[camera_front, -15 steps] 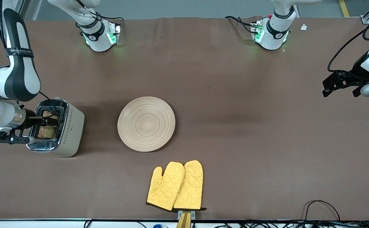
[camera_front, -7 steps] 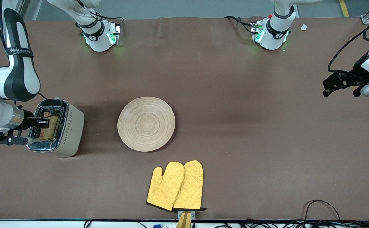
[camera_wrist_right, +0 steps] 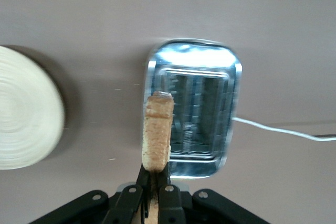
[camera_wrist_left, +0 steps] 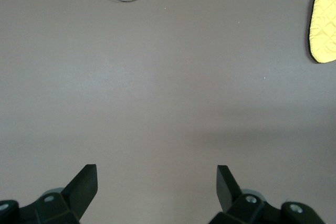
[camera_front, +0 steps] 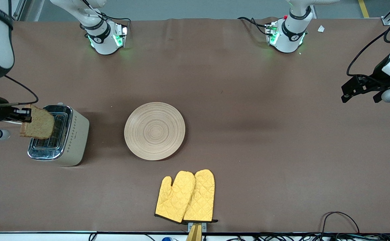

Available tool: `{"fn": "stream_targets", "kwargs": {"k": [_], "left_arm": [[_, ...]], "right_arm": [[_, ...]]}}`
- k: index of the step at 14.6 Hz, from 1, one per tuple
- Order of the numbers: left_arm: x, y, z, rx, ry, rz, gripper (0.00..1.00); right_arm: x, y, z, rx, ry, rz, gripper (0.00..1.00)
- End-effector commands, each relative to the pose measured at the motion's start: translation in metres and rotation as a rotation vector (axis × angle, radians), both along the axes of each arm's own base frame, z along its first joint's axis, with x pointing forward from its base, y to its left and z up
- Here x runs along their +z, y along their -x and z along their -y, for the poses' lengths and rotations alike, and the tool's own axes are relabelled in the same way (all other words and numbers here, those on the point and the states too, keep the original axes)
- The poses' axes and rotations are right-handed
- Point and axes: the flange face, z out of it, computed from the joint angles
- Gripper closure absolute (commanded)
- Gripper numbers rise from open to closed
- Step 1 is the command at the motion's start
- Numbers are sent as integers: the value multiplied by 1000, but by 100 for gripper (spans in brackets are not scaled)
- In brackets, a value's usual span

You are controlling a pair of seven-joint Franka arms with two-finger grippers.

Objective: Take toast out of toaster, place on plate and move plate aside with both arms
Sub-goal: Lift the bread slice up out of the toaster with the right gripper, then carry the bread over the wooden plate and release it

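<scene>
Right end effector (camera_front: 22,115) is clamped shut on the toast (camera_front: 38,123), gripping its crust edge and holding the slice up over the toaster (camera_front: 59,135). Left end effector (camera_front: 360,87) waits with fingers spread wide and empty, over the bare surface (camera_front: 265,140) at the left arm's end, well apart from the toaster. Beside the toaster, toward the left arm's end, lies the plate (camera_front: 154,131). Toast looks light, stiff and crumbly; a thin edge grip appears adequate, but excess squeeze may break it.
</scene>
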Motion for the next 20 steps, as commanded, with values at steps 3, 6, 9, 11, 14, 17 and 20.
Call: {"fn": "stream_targets", "kwargs": {"k": [3,6,9,11,14,17,20], "left_arm": [[5,-4,-2,-9,-19,14,0],[5,-4,-3,-8,-19,16,0],[4,-4,-2,-9,-17,19,0],[4,-4,-2,-8,-17,17,0],[0,-5,-8,0,-18,10,0],[-17,-14,-15,11,-20,-26,0],[-45,-12,4,-6,45,-99,0]], "right_arm": [[-49,-8,-60,-100,-288,0,100],[-92,-1,-114,-114,-410,11,100],[-148,14,-153,-224,-560,28,100],[-178,32,-191,-236,-582,61,100],[-207,59,-232,-248,-595,114,100],[-234,62,-226,-197,-589,69,100],[-252,55,-185,-175,-568,29,71]]}}
